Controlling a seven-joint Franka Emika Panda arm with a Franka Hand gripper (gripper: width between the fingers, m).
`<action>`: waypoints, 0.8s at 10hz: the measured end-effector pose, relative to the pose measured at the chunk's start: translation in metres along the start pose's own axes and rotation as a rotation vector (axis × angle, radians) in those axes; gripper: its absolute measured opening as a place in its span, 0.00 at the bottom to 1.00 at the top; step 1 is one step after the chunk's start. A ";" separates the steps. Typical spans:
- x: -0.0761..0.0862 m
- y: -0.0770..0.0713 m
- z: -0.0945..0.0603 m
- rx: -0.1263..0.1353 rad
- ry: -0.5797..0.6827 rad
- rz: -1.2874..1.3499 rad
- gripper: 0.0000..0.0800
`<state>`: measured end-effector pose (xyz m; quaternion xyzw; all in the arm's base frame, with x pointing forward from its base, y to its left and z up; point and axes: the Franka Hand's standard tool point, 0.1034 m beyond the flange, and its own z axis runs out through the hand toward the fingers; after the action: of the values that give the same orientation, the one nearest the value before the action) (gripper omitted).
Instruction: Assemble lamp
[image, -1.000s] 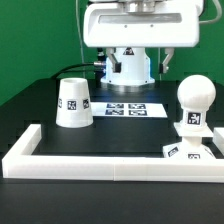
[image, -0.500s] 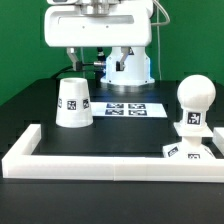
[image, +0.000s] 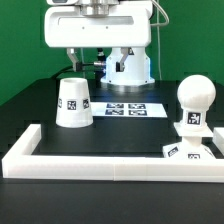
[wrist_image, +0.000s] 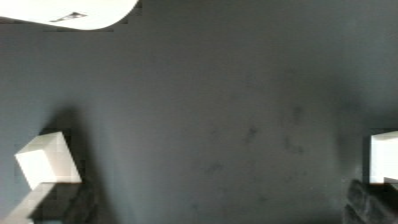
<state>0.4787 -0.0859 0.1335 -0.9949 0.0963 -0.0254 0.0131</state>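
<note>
On the exterior view's left, the shade (image: 74, 103) stands on the black table (image: 130, 135), wide end down, with a square tag on its side facing the camera. The tag's pattern is too small to read. The gripper (image: 83, 66) hangs above and in front of the shade, under the arm's white housing. In the wrist view its two fingers (wrist_image: 48, 161) stand wide apart with only bare dark table between them, holding nothing. A curved white rim of the shade (wrist_image: 71, 12) shows at one corner of that view.

Between the shade and the bulb, the marker board (image: 133, 108) lies flat near the table's middle. It carries several black-and-white tags. Around it the table is open.

On the exterior view's right, the bulb (image: 195, 103) stands upright on the base (image: 190, 150), a tag on its stem and more tags on the base's front edge. A black-and-white pattern shows on the stem tag.

A white border (image: 110, 163) runs along the table's near edge, turning back at the left corner. The base lies just behind it.
</note>
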 end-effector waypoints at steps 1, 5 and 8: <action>-0.009 0.000 0.003 0.001 -0.013 0.005 0.87; -0.055 0.016 0.015 0.012 -0.059 0.033 0.87; -0.064 0.021 0.020 0.009 -0.067 0.056 0.87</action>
<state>0.4130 -0.0942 0.1100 -0.9921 0.1235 0.0077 0.0212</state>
